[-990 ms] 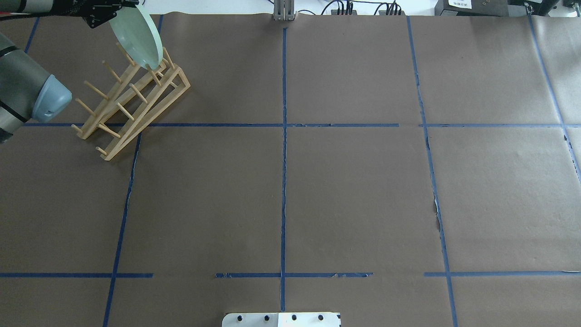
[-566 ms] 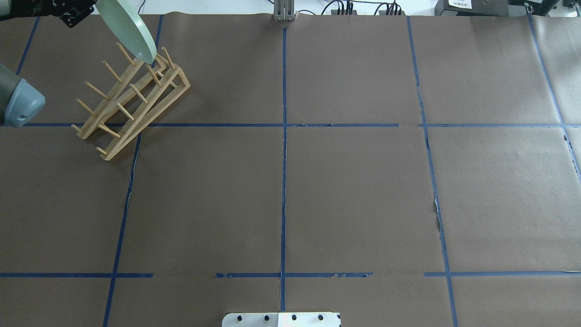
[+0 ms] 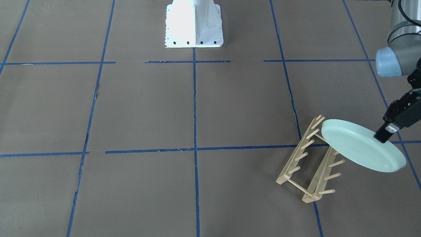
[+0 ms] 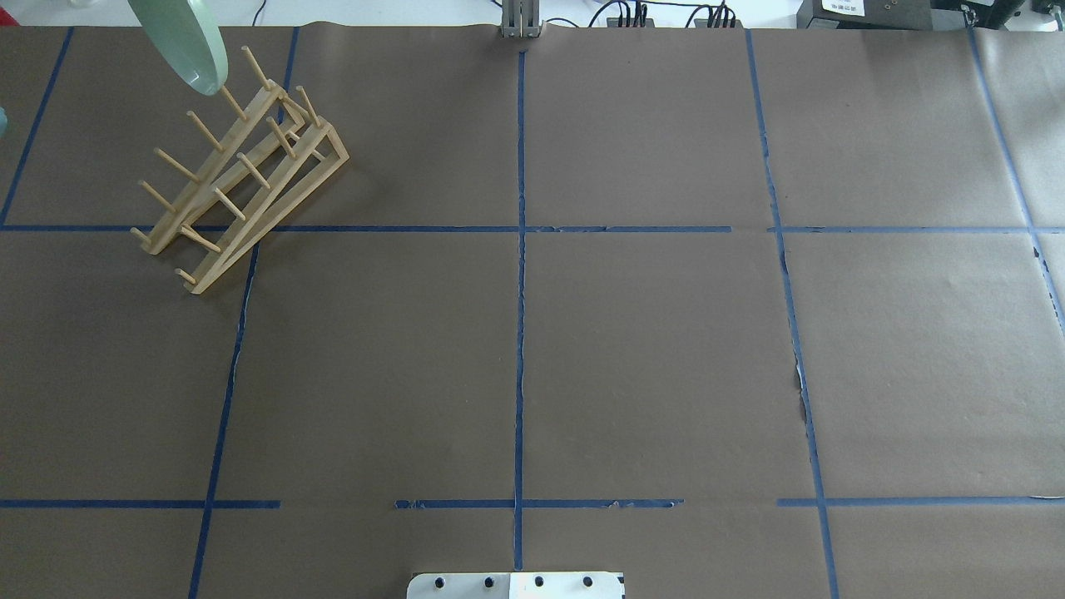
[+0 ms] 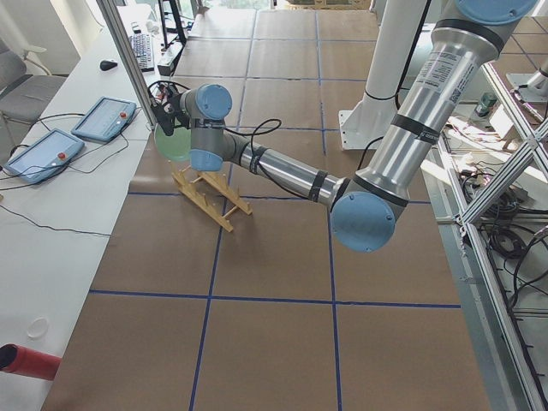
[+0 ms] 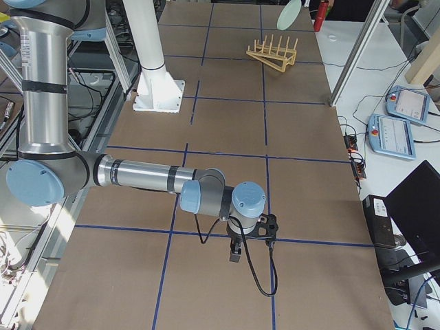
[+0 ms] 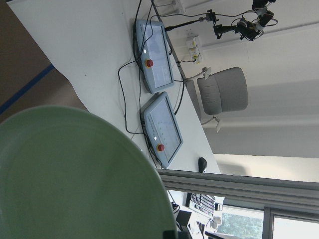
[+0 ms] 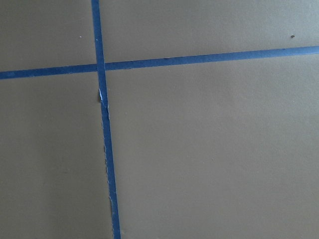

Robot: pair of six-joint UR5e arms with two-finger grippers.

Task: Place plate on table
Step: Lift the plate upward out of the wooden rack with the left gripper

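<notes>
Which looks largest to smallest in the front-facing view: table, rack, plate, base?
1. table, by far the largest.
2. rack, plate and base look about alike. The plate is held up nearer the camera and hides part of the rack, so I leave these three unranked.

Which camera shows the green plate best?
Exterior front-facing: the whole plate shows, held by the left gripper near the rack. Overhead cuts it off, left wrist sees part, side views show it tiny.

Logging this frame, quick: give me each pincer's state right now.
Left pincer: closed on the mint-green plate.
Right pincer: cannot be told, too small and seen from the side only.
</notes>
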